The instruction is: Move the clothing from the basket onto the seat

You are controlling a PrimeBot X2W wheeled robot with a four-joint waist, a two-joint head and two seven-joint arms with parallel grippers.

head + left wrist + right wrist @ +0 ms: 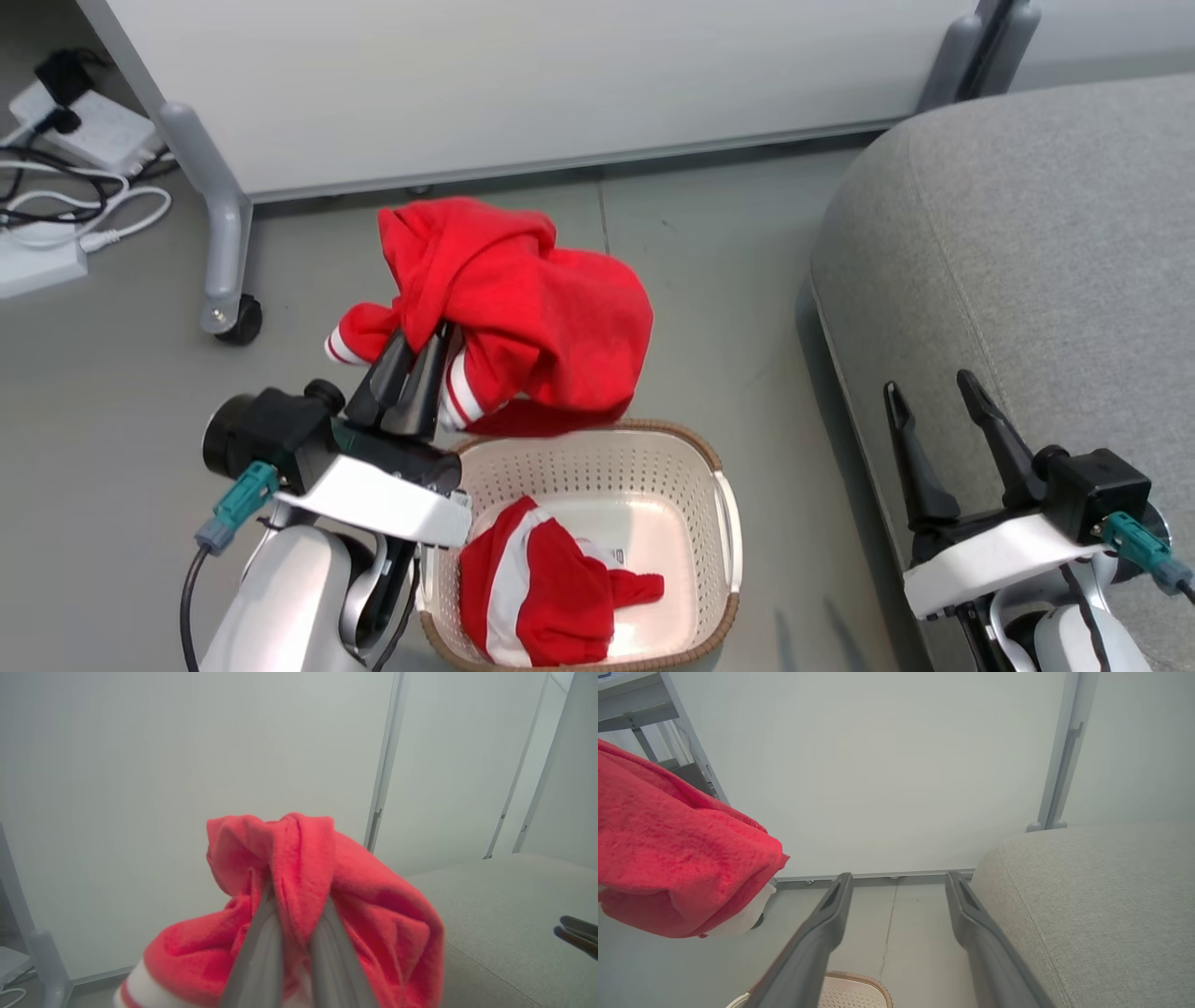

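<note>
Right now your left tool (431,334) is clenched on a bright red garment (532,299). Its two dark fingers are pinched together with a fold of the fabric between them. The garment is lifted clear of the basket (729,523) and hangs in the air above the grey floor (728,280). It sits just past the basket's far rim, with its lowest fold close over that rim. A cuff with white stripes droops to the left of the fingers. In the left wrist view the red cloth bunches over and around both fingers, and a white band shows at the bottom.

The basket is cream-white, with perforated walls and a brown woven-look rim. It stands on the floor near you, between your two arms and closer to the left one. A second red garment (546,597) with a broad white panel lies crumpled on its bottom, toward the near left. The pale bottom shows to the right of that garment.

Your right tool (929,383) is released, its fingers spread wide with nothing between them, pointing away from you. It hangs at the near right, by the left edge of the grey sofa (1027,243). The sofa takes up the right side of the scene, with a strip of floor between it and the basket.

Farther off stands a white partition panel (523,84) on grey legs with a castor (238,322). At the far left, a power strip (84,131) and cables lie on the floor.
</note>
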